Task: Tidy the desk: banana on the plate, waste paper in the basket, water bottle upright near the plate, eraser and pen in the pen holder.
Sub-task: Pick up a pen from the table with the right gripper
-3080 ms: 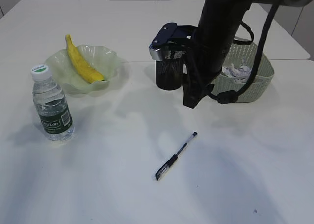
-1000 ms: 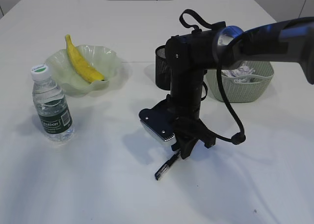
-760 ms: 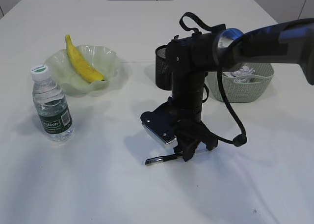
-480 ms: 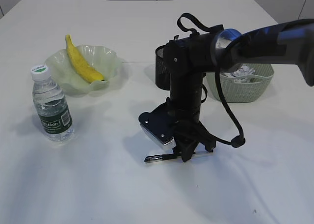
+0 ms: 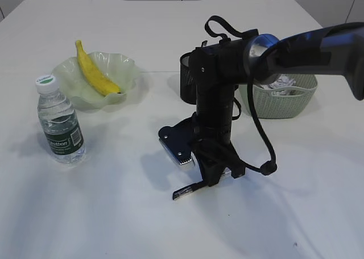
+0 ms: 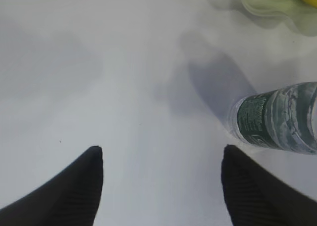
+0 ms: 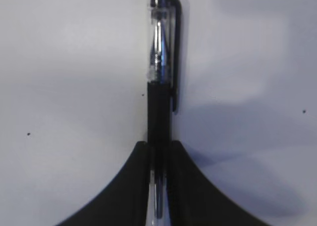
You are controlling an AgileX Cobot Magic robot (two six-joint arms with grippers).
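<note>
Surface: a plain white table [image 5: 114,213], matte, with soft grey shadows; a seam line crosses it behind the plate. A pale wall with panel joints runs along its far edge.

Landmark: the pale green, wavy-rimmed glass plate [image 5: 128,71].

- Clear plastic water bottle with a green label and white cap [image 5: 60,125]: upright, just in front of the plate and to its left.
- Yellow banana [image 5: 94,74]: lying in the plate, its stem end past the far rim.
- Left gripper [image 6: 161,186]: seen in the left wrist view only. Its two black ribbed fingers [image 6: 74,186] stand wide apart over bare table with nothing between them; the bottle lies off its right finger.
- Black and clear ballpoint pen [image 5: 186,189]: well right of the plate and nearer the front edge, clamped in the right gripper [image 5: 211,176]. In the right wrist view the jaws are pressed against the barrel from both sides, with the capped, clipped end sticking out ahead. Whether the pen touches the table I cannot tell.
- Black mesh cylindrical pen holder [image 5: 186,80]: right of the plate, largely behind the right arm.
- Grey-green woven plastic basket [image 5: 281,100]: farthest right of the plate, holding crumpled white waste paper [image 5: 278,83].

Open room: broad bare table between the bottle and the pen, and along the whole front edge.
</note>
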